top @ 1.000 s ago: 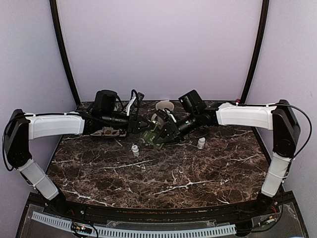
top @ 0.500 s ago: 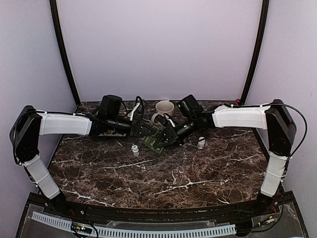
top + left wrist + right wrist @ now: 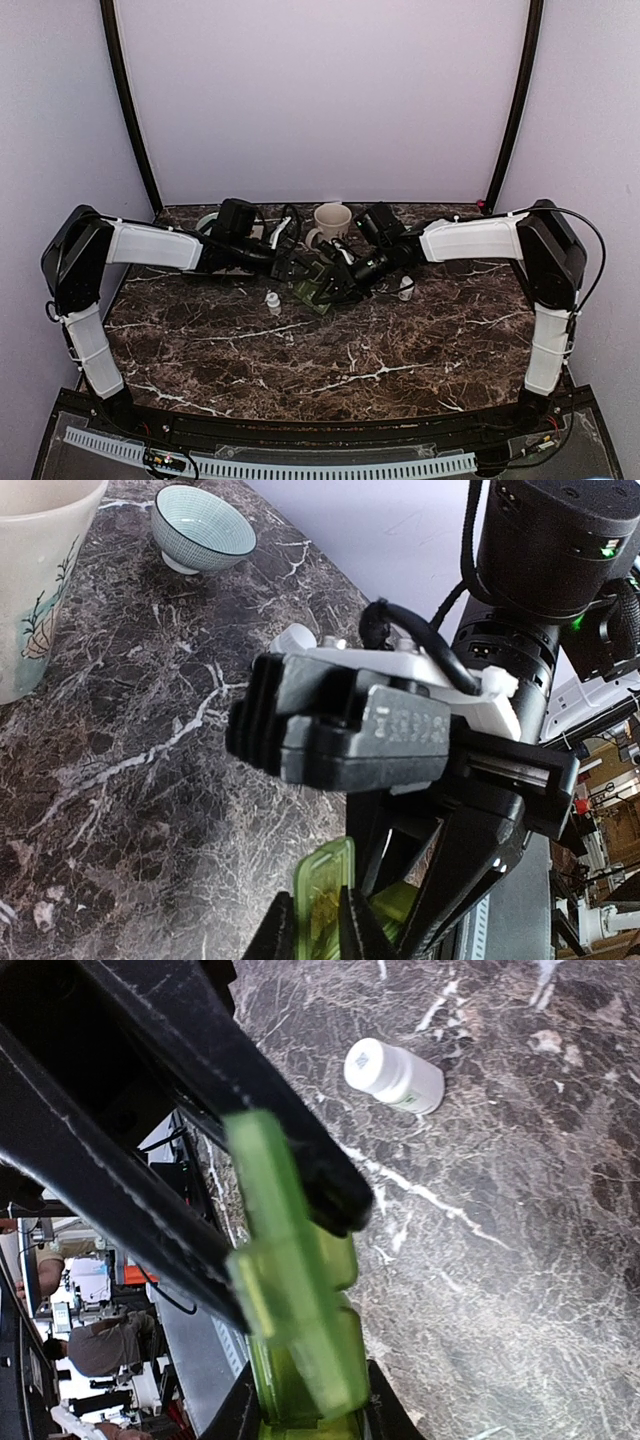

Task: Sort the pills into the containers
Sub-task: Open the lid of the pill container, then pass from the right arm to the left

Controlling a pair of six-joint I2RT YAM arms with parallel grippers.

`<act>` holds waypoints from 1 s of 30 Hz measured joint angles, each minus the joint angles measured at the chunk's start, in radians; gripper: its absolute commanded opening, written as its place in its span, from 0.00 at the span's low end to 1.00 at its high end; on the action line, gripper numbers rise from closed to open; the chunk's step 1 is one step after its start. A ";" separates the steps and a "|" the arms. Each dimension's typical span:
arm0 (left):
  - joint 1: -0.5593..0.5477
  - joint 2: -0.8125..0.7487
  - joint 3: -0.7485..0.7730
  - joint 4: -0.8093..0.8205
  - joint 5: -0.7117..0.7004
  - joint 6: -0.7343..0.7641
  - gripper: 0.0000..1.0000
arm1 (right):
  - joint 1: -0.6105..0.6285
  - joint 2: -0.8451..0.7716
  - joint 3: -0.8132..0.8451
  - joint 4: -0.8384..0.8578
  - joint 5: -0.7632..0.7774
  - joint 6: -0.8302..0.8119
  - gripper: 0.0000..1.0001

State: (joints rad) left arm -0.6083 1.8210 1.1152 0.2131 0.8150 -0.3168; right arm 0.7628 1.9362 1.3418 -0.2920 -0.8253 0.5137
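1. The left gripper (image 3: 315,932) had its two fingertips pressed nearly together on a thin edge of the translucent green plastic pill box (image 3: 326,878). They were cut off by the bottom of the wrist view, so the exact contact was hard to read.
2. The right gripper (image 3: 288,1255) clamped a flap of the same box between its long black fingers (image 3: 240,1090). Its jaws stood only slightly apart, with the plastic filling the gap.
3. From above, the pill box (image 3: 312,288) sat just in front of the cream ceramic mug (image 3: 332,218), mostly covered by both grippers. Its compartments and any pills in it could not be made out.
4. One small white plastic bottle (image 3: 272,300) stood in front of the mug to the left. A second white bottle (image 3: 405,288) was in front of it to the right, half hidden by the right arm.
5. The right wrist view showed one white bottle (image 3: 395,1075) standing upright, but which of the two it was could not be told.
6. A small pale ribbed bowl (image 3: 205,540) stood right of the mug on the dark veined marble table (image 3: 350,370).
7. Compared with a second before, both arms had stretched further forward and sunk lower, the box had come down nearer the tabletop, and the left fingers had narrowed onto it.
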 measured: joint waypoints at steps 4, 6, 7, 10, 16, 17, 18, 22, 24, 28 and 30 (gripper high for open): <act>0.001 0.036 0.034 -0.018 0.001 0.009 0.21 | -0.004 0.004 -0.002 -0.002 0.030 -0.001 0.02; 0.002 0.049 0.050 -0.032 0.000 0.018 0.26 | -0.004 0.006 -0.002 -0.001 0.041 -0.003 0.02; 0.002 0.053 0.056 -0.040 -0.002 0.021 0.33 | -0.004 0.008 -0.002 0.000 0.044 -0.004 0.02; -0.002 0.064 0.070 -0.058 -0.003 0.027 0.42 | -0.004 0.013 -0.001 0.014 0.045 -0.004 0.02; 0.009 0.068 0.080 -0.094 -0.036 0.036 0.50 | -0.010 0.037 -0.002 0.076 0.031 0.022 0.02; 0.013 0.068 0.080 -0.101 -0.047 0.035 0.51 | -0.013 0.043 -0.004 0.095 0.027 0.032 0.02; 0.017 0.068 0.080 -0.104 -0.056 0.035 0.51 | -0.016 0.048 -0.008 0.113 0.023 0.044 0.02; 0.024 0.068 0.080 -0.115 -0.106 0.035 0.53 | -0.031 0.067 -0.017 0.154 0.012 0.080 0.02; 0.029 0.068 0.080 -0.118 -0.131 0.034 0.54 | -0.035 0.076 -0.017 0.171 0.011 0.095 0.02; 0.034 0.068 0.079 -0.118 -0.180 0.028 0.55 | -0.040 0.092 -0.017 0.188 0.011 0.113 0.02; 0.038 0.066 0.073 -0.116 -0.201 0.024 0.55 | -0.044 0.101 -0.017 0.191 0.011 0.121 0.02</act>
State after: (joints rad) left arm -0.5705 1.8874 1.1881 0.0967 0.6140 -0.2928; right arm 0.7189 2.0377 1.3247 -0.1013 -0.8146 0.6350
